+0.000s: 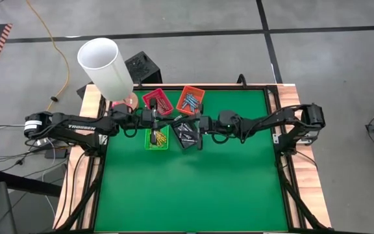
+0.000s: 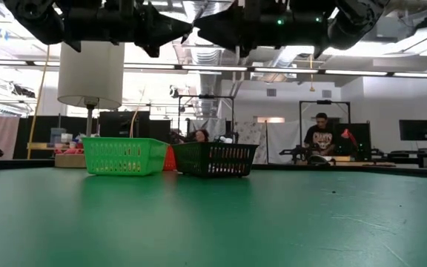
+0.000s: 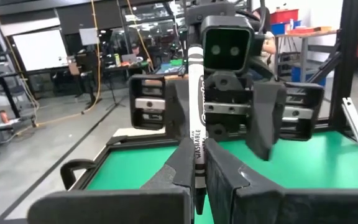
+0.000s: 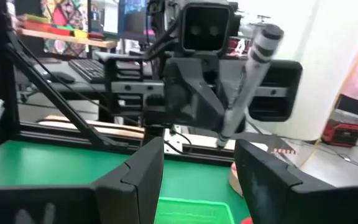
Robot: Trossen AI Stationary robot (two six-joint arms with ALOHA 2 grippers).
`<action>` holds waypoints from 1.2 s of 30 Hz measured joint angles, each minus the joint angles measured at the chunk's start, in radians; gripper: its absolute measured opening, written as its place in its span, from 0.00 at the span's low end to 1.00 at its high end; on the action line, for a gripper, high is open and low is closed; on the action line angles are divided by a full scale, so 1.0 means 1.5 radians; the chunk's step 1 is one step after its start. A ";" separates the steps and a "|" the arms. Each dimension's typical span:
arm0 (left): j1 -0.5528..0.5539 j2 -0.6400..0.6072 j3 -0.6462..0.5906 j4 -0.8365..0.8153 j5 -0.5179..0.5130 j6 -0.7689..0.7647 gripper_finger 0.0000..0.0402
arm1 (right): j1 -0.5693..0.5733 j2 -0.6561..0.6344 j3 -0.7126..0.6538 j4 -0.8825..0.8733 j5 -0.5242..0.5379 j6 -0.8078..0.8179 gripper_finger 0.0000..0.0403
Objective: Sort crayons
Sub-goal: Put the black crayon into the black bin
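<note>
High view: both arms meet over the trays in the upper middle of the frame. Four trays on the green desk [image 1: 193, 188]: red tray [image 1: 158, 101], orange tray [image 1: 191, 99], green tray [image 1: 156, 138], black tray [image 1: 186, 135], each holding crayons too small to count. Blue sticks show in the orange tray, yellow ones in the green. Left end effector [image 1: 153, 119] sits between the red and green trays; right end effector [image 1: 199, 122] is just right of the black tray. White cylinder [image 1: 106, 68] stands at the desk's upper left corner.

Low view: only the green and black trays read clearly, left of centre, side by side; a bit of red shows between them. Both arms hang above, at the frame's top edge. One person [image 2: 320, 137] is in the room behind, centre right.

Left wrist view: left end effector is clenched on one grey-white crayon [image 3: 195, 112], held upright at frame centre, black lettering on it. The right arm faces it just behind.

Right wrist view: right end effector [image 4: 197, 177] is released, fingers wide apart, nothing between them. The same crayon shows tilted, upper right of centre.

Step, my read: one crayon picked, mid-air, ahead of either a handover or a drop. Next move needs the matching tray picked by colour, or the right fingers closing squarely around the stick before the left lets go.
</note>
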 joint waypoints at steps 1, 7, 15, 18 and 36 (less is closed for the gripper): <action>0.001 0.000 0.000 -0.002 0.000 0.000 0.01 | 0.000 0.000 0.000 0.000 0.000 -0.003 0.51; 0.005 0.000 0.000 -0.025 0.008 0.007 0.01 | 0.007 0.000 0.000 0.009 -0.002 -0.002 0.51; 0.005 0.000 0.000 -0.048 0.010 0.011 0.01 | 0.013 -0.005 0.000 0.007 -0.001 -0.005 0.51; 0.005 -0.004 0.000 -0.061 0.009 0.011 0.01 | 0.007 -0.008 0.000 -0.001 0.005 -0.006 0.51; -0.001 -0.042 0.000 -0.070 0.010 0.022 0.01 | -0.016 -0.029 0.031 0.014 0.001 -0.028 0.51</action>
